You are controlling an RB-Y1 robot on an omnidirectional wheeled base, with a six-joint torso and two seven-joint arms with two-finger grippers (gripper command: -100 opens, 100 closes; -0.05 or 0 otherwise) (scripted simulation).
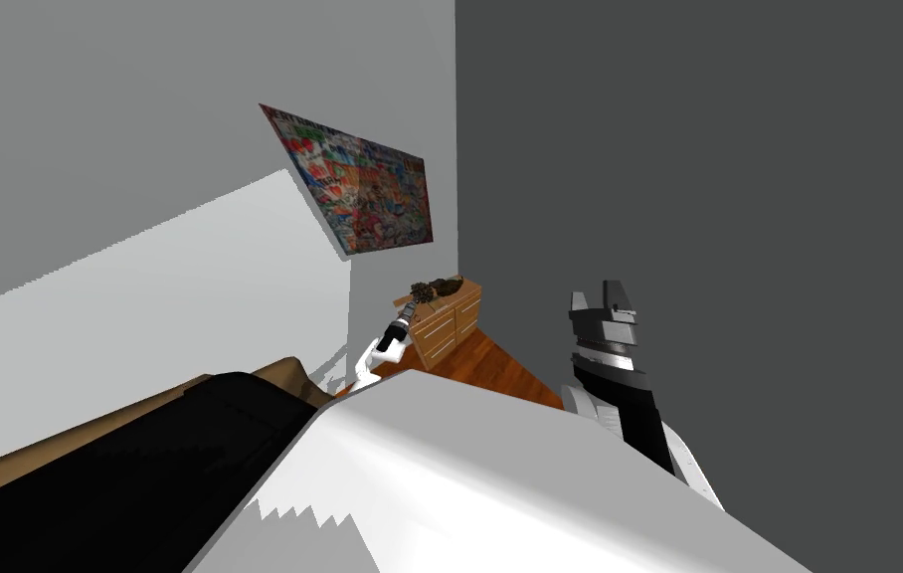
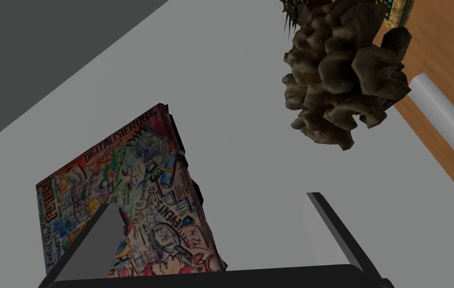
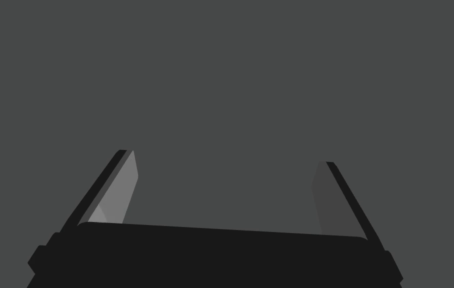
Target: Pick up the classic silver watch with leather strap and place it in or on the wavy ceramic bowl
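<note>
Wooden dresser (image 1: 445, 330) bearing lumpy brown object (image 1: 437, 289)

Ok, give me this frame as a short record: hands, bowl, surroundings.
left hand: open, empty, held out towards the wooden dresser
right hand: open, empty, raised facing a dark grey wall
bowl: not clearly seen
clump: lumpy, brown, on the dresser top, ahead of the left hand
poster: colourful, on the light wall above the dresser

One poster (image 1: 360, 189) hung, one dresser (image 1: 448, 326) stood, one brown clump (image 2: 343, 80) sat, two grippers showed (left gripper (image 2: 210, 200), right gripper (image 3: 227, 157)).
</note>
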